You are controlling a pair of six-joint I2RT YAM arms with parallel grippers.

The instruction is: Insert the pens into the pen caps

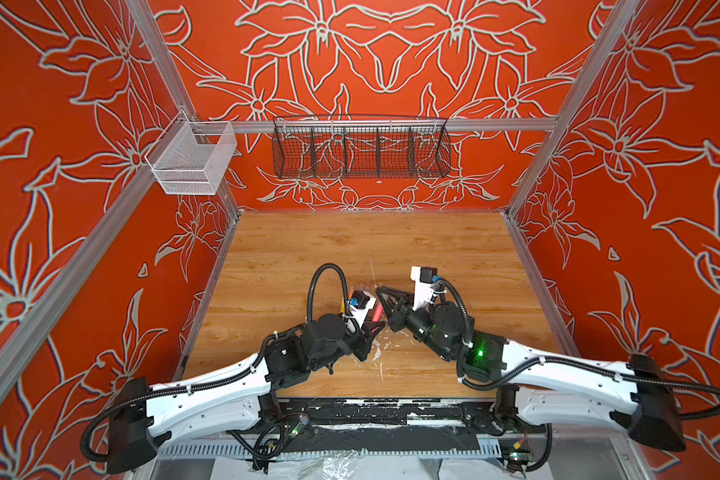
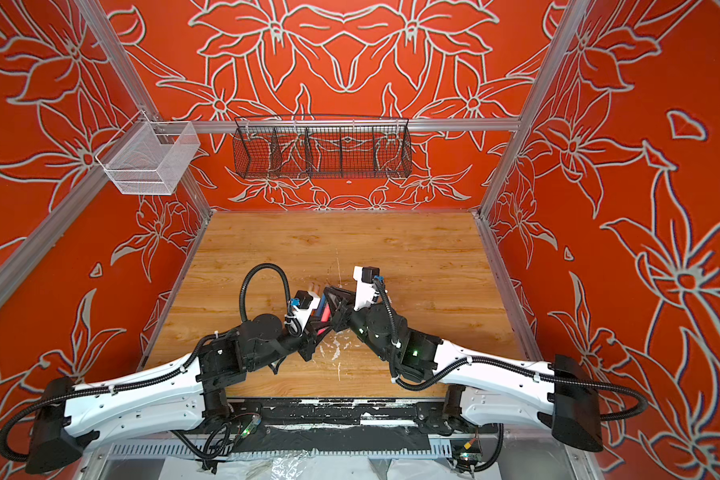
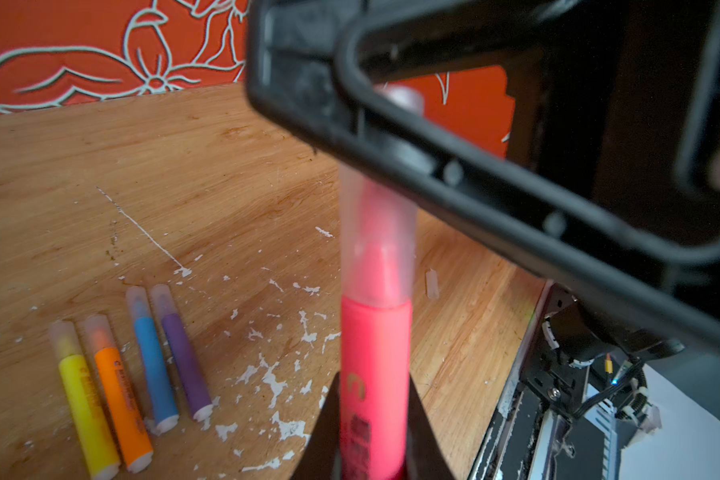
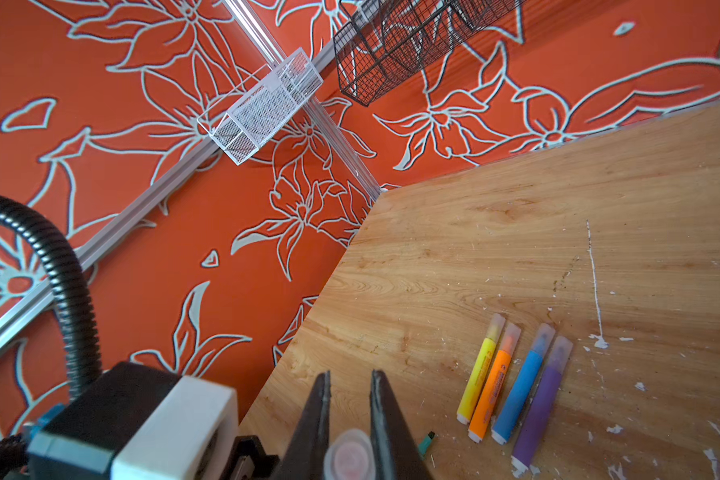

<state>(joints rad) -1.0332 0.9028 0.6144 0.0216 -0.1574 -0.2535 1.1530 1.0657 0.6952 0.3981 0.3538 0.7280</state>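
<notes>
My left gripper (image 3: 375, 382) (image 1: 376, 326) is shut on the barrel of a pink-red pen (image 3: 376, 365) (image 1: 376, 314). A clear pen cap (image 3: 377, 241) covers the pen's tip. In the right wrist view the same pen cap (image 4: 349, 456) shows end-on, deep between the fingers of my right gripper (image 4: 351, 376) (image 1: 378, 291), which is shut on it. The two grippers meet at mid-table in both top views. Yellow (image 3: 86, 409), orange (image 3: 121, 399), blue (image 3: 154, 370) and purple (image 3: 186, 365) pens lie capped side by side on the table. Another clear pen cap (image 3: 432, 284) lies loose.
A small green piece with a dark tip (image 4: 426, 442) lies on the wood by my right fingers. White paint flecks (image 3: 275, 382) mark the table. A black wire basket (image 1: 360, 149) and a white mesh basket (image 1: 192, 162) hang on the walls. A metal rail (image 1: 371, 409) runs along the front edge.
</notes>
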